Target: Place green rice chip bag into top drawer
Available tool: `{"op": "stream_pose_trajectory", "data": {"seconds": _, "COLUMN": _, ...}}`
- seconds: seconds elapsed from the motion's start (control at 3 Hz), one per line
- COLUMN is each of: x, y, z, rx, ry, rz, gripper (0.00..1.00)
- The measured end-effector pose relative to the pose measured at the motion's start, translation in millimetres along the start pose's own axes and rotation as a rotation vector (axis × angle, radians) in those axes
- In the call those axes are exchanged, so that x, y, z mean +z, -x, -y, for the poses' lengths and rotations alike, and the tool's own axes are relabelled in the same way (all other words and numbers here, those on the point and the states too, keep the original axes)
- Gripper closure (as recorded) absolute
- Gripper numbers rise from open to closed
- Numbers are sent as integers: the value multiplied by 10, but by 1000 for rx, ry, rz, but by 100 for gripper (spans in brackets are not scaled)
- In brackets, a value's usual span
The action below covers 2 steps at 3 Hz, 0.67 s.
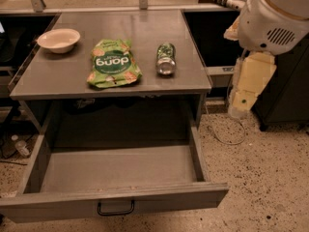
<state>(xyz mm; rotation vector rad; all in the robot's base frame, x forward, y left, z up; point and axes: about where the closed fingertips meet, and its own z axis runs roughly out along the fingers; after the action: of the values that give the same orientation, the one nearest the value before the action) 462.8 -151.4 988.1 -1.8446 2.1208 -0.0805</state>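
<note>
The green rice chip bag (113, 63) lies flat on the grey counter top (145, 28), left of centre, its white "dang" lettering upside down to me. The top drawer (116, 170) is pulled wide open below the counter's front edge, with nothing inside it, and its black handle (116, 208) shows on the front panel. My arm's white housing (277, 16) and a cream finger (251, 83) hang at the right, beside the counter's right edge and well clear of the bag. My gripper itself is in view, open.
A green soda can (165, 58) lies on its side right of the bag. A pale bowl (59, 39) sits at the counter's left. A cable (227, 139) trails on the speckled floor at the right. A small bottle (20, 146) lies on the floor at the left.
</note>
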Motion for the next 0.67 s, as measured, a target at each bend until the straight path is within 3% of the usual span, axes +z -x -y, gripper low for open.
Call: {"op": "stream_pose_trajectory", "data": {"seconds": 0.67, "x": 243, "y": 785, "z": 445, "rx": -98, "ry": 9, "rz": 122, "gripper": 0}}
